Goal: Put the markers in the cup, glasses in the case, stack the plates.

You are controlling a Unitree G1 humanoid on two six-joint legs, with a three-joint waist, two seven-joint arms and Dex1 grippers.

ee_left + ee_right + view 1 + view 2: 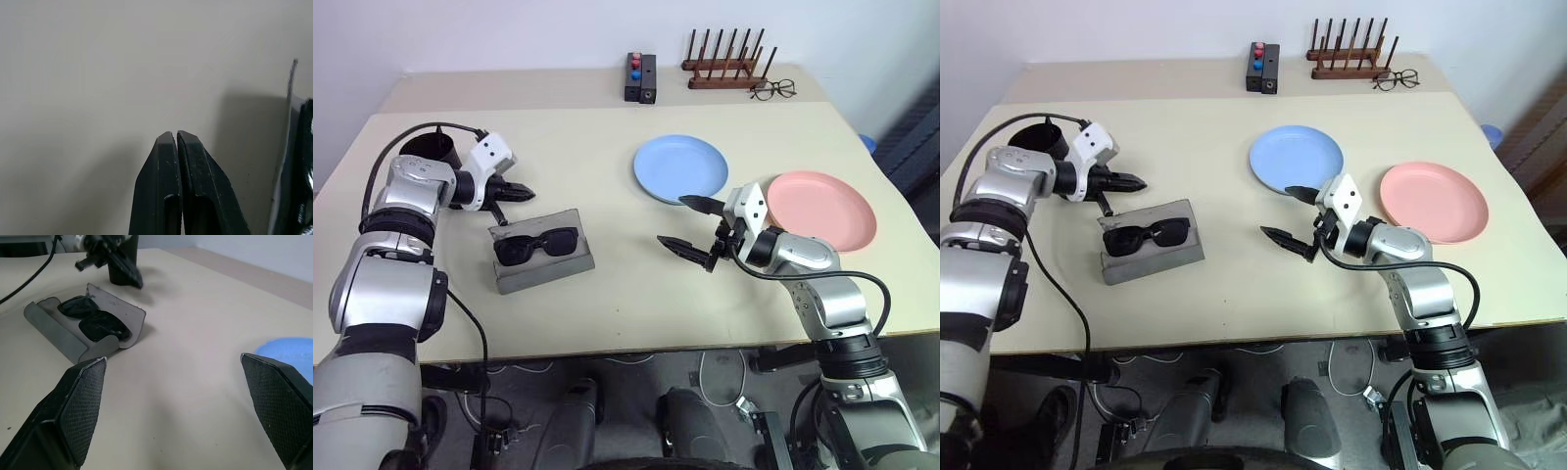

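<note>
The black glasses (537,245) lie in the open grey case (570,262) at the table's left, its flap (536,221) standing up behind them. My left gripper (528,193) is shut on nothing, its fingertips (176,139) pressed together just behind the flap's left end. The black cup (429,149) stands behind that wrist, partly hidden by it. A dark marker tip shows above the cup's rim. The blue plate (680,167) and the pink plate (824,210) lie side by side, apart. My right gripper (674,221) hangs open in front of the blue plate, holding nothing.
At the back edge stand a black box with red and blue buttons (640,77), a wooden peg rack (726,65) and wire-framed spectacles (772,90). A black cable (411,132) loops over the left arm near the cup.
</note>
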